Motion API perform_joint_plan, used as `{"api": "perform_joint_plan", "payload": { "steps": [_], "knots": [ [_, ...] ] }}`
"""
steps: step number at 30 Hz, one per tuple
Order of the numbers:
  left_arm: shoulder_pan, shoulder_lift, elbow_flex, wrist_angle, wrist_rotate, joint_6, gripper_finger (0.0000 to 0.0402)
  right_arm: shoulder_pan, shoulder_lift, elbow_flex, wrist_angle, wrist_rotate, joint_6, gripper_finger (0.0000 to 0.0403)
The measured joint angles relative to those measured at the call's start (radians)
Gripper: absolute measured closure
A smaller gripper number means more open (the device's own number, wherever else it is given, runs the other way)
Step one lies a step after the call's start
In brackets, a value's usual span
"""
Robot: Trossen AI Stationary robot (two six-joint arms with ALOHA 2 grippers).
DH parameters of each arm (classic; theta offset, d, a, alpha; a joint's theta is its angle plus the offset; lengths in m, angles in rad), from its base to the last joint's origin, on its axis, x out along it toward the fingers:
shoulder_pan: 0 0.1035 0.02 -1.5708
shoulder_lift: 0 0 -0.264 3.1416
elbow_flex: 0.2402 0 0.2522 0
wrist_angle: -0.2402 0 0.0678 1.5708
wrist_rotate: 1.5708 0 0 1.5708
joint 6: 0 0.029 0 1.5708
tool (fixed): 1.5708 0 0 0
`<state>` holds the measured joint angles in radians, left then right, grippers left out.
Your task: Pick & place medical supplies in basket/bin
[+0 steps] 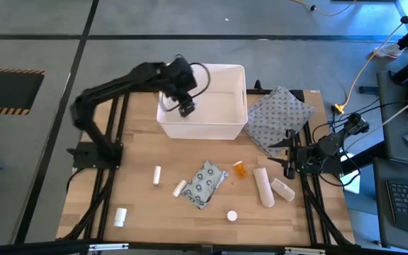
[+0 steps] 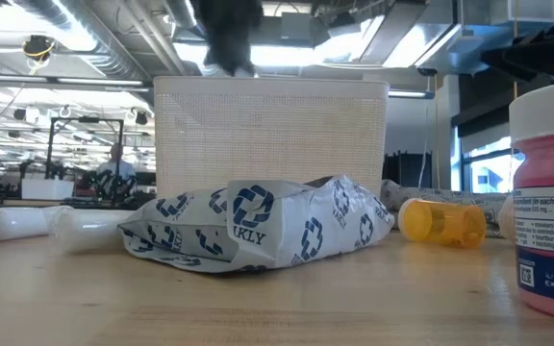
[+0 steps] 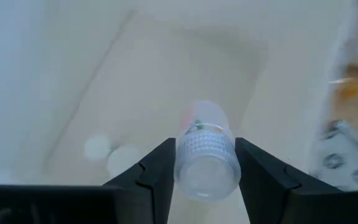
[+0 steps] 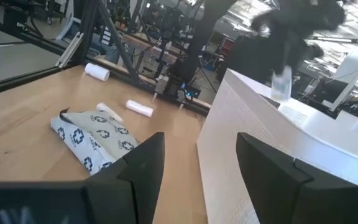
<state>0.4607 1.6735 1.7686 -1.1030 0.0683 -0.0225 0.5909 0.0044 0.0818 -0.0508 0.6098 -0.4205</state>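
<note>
My left gripper [image 1: 185, 106] hangs over the near left part of the white tub [image 1: 222, 126], shut on a small white pill bottle [image 3: 207, 158]. It also shows in the right wrist view [image 4: 281, 81]. On the table in front of the tub lie the grey dotted packet [image 1: 205, 184], two tiny white tubes [image 1: 157, 174] [image 1: 180, 188], an orange pill bottle [image 1: 240, 169], two cream gauze rolls [image 1: 263, 186] [image 1: 283, 188], a white bottle and a pink bottle [image 1: 231, 215] [image 1: 120, 217]. My right gripper [image 4: 201, 162] waits open and empty at the table's right side [image 1: 289, 152]. My left gripper pinches the white bottle's ribbed cap [image 3: 197, 149] between its two fingers [image 3: 157, 174], one on each side. The fingers come from above, pointing down into the tub. The bottle hangs below them, cap up, clear of the tub's floor.
The larger grey patterned cloth pouch [image 1: 278, 117] lies to the right of the tub. Two pale round things [image 3: 110, 155] show blurred on the tub's floor. In the low view the packet [image 2: 258, 226] lies in front of the tub's wall [image 2: 272, 125].
</note>
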Motion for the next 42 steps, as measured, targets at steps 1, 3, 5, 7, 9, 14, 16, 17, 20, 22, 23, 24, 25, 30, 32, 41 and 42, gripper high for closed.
{"api": "perform_joint_plan", "payload": {
  "steps": [1, 3, 5, 7, 9, 14, 16, 17, 20, 22, 23, 24, 25, 30, 32, 41, 42],
  "knots": [
    [0.016, 0.041, 0.029, -0.039, -0.004, 0.005, 0.0258, 0.0, 0.0, 0.0, -0.003, 0.0, 0.008, 0.0201],
    [0.042, 0.119, 0.08, -0.106, -0.017, 0.016, 0.0258, 0.0, 0.0, 0.0, -0.011, 0.0, 0.029, 0.0201],
    [0.06, 0.185, 0.113, -0.148, -0.031, 0.022, 0.0258, 0.0, 0.0, 0.0, -0.028, -0.001, 0.052, 0.0201],
    [0.068, 0.237, 0.123, -0.158, -0.032, 0.038, 0.0258, 0.0, 0.0, 0.0, -0.052, 0.0, 0.078, 0.0201],
    [0.066, 0.28, 0.123, -0.158, -0.031, 0.062, 0.0258, 0.0, 0.0, 0.0, -0.068, 0.0, 0.097, 0.0201],
    [0.058, 0.36, 0.123, -0.163, -0.044, 0.129, 0.0258, 0.0, 0.0, 0.0, -0.087, 0.0, 0.104, 0.0201],
    [0.057, 0.381, 0.123, -0.164, -0.049, 0.152, 0.0258, 0.0, 0.0, 0.0, -0.088, 0.0, 0.105, 0.0201],
    [0.056, 0.391, 0.123, -0.165, -0.05, 0.16, 0.0258, 0.0, 0.0, 0.0, -0.09, 0.0, 0.105, 0.0201],
    [0.052, 0.413, 0.123, -0.167, -0.051, 0.186, 0.0258, 0.0, 0.0, 0.0, -0.091, 0.0, 0.105, 0.0201],
    [0.051, 0.425, 0.123, -0.169, -0.057, 0.21, 0.0258, 0.0, 0.0, 0.0, -0.091, 0.0, 0.106, 0.0201],
    [0.049, 0.431, 0.123, -0.171, -0.058, 0.219, 0.0258, 0.0, 0.0, 0.0, -0.092, 0.0, 0.106, 0.0201],
    [0.048, 0.438, 0.123, -0.176, -0.058, 0.227, 0.0258, 0.0, 0.0, 0.0, -0.094, 0.0, 0.106, 0.0201],
    [0.044, 0.444, 0.123, -0.178, -0.059, 0.233, 0.0258, 0.0, 0.0, 0.0, -0.094, 0.0, 0.106, 0.0201],
    [0.039, 0.472, 0.123, -0.174, -0.064, 0.269, 0.0256, 0.0, 0.0, 0.0, -0.099, 0.0, 0.11, 0.0201],
    [0.037, 0.485, 0.123, -0.174, -0.079, 0.272, 0.0256, 0.0, 0.0, 0.0, -0.103, 0.0, 0.129, 0.0201],
    [0.032, 0.495, 0.123, -0.173, -0.118, 0.273, 0.0244, 0.0, 0.0, 0.0, -0.113, 0.0, 0.132, 0.0201],
    [0.032, 0.495, 0.123, -0.173, -0.118, 0.273, 0.024, 0.0, 0.0, 0.0, -0.113, 0.0, 0.132, 0.0201]
  ]
}}
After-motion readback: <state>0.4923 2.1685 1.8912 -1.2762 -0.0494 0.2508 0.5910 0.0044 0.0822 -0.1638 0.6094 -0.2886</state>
